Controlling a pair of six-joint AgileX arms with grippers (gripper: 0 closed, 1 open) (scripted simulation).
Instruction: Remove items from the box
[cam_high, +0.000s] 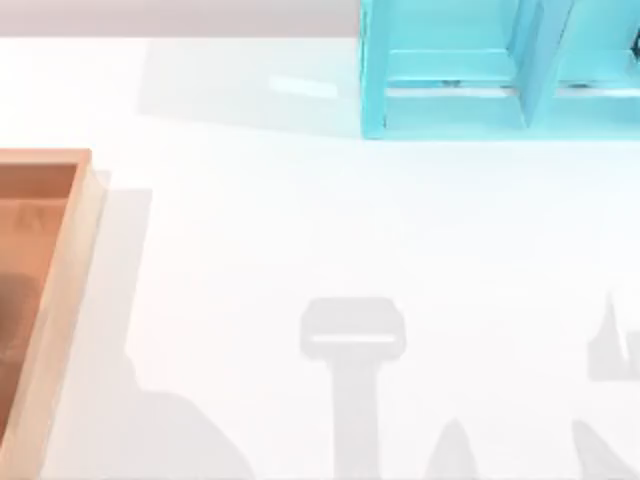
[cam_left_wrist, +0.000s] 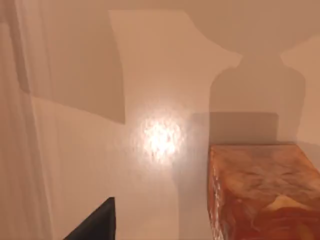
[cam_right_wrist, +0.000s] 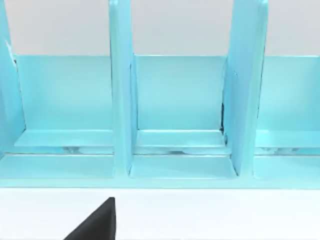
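The box (cam_high: 60, 290), a shallow wooden tray with a tan rim and an orange-brown floor, lies at the table's left edge in the top view, cut off by the frame. A dark shadow falls on its floor. One item is in view. In the left wrist view a glossy orange-red block-shaped item lies on the box's floor, with a dark part of my left gripper (cam_left_wrist: 97, 225) beside it. A dark part of my right gripper (cam_right_wrist: 97, 225) sits above the white table, facing the shelf unit.
A turquoise shelf unit (cam_high: 470, 70) with upright dividers (cam_right_wrist: 120, 90) stands at the back right of the table. Grey arm shadows (cam_high: 352, 340) fall on the white tabletop near the front middle and right.
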